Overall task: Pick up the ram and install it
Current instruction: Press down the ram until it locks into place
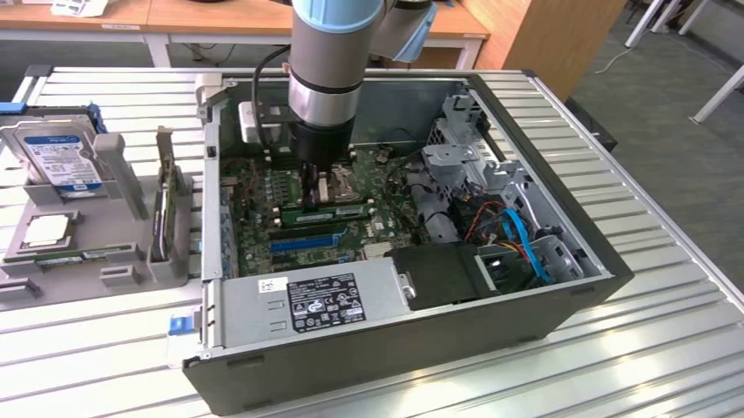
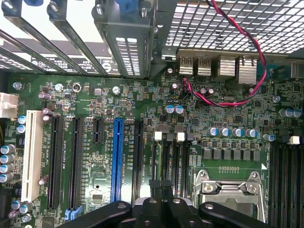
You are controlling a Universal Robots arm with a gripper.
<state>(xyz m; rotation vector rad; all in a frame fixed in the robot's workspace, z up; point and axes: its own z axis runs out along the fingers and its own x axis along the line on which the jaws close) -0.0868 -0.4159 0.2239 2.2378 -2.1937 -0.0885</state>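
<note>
so the gripper [image 2: 161, 190] is down inside the open pc case [image 1: 558, 300], hanging right over the motherboard [image 2: 95, 156] with the fingers [image 2: 155, 186] closed on a green stick. makes sense for the arm to come straight down like that, the case walls and the drive cage don't leave much room to come in from the side

in the exterior view the green stick is standing on edge along a slot, at the fingertips, beside the cpu socket [image 2: 228, 190], and i think that's the ram [image 1: 329, 212], though it's hard to say from here if it's seated in a slot or just resting on top. the blue slot [image 2: 117, 159] and black slots sit out ahead of the fingertips in the wrist view

a hard drive [image 1: 56, 155] waits in the grey holder [image 1: 117, 218] outside the case, well off from the tool
</note>
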